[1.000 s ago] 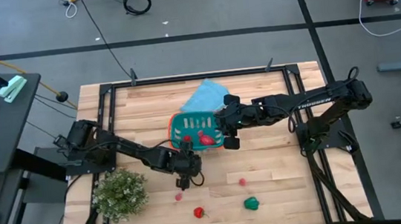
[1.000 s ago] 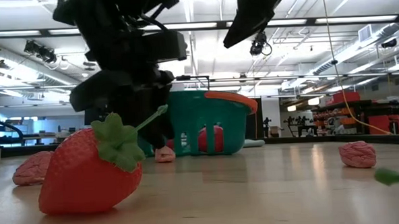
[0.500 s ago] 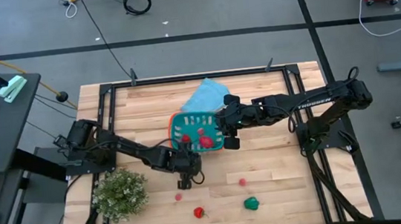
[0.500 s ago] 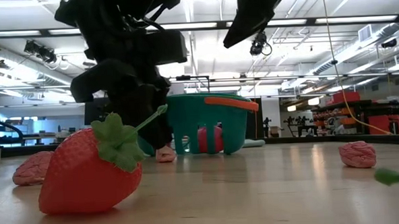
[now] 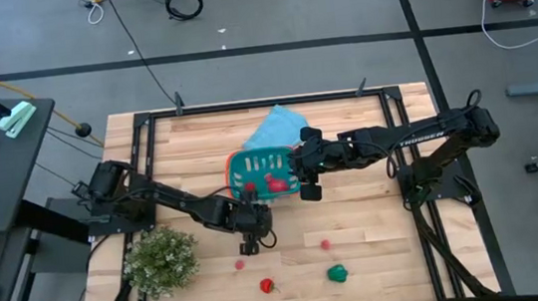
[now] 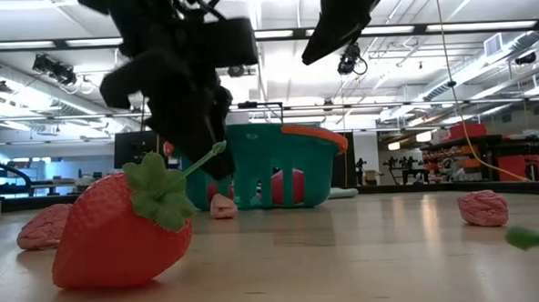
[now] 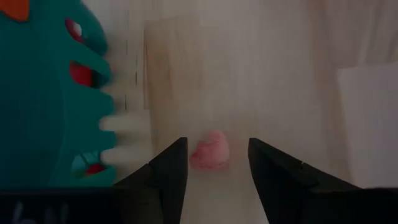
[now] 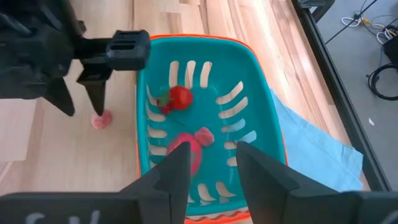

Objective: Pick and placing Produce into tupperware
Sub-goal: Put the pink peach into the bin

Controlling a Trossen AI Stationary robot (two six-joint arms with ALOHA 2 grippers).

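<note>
Your left end effector (image 7: 214, 163) hangs open right over the pink piece (image 7: 209, 150), basket (image 7: 43, 93) at its 9 o'clock.

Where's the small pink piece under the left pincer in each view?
High: hidden under the left pincer, in front of the basket.
Low: pink piece on the table, in front of the basket's left part.
Left wrist: between the dark fingers, centre.
Right wrist: left of the basket, on wood.
Shared landmark: the teal basket.
</note>
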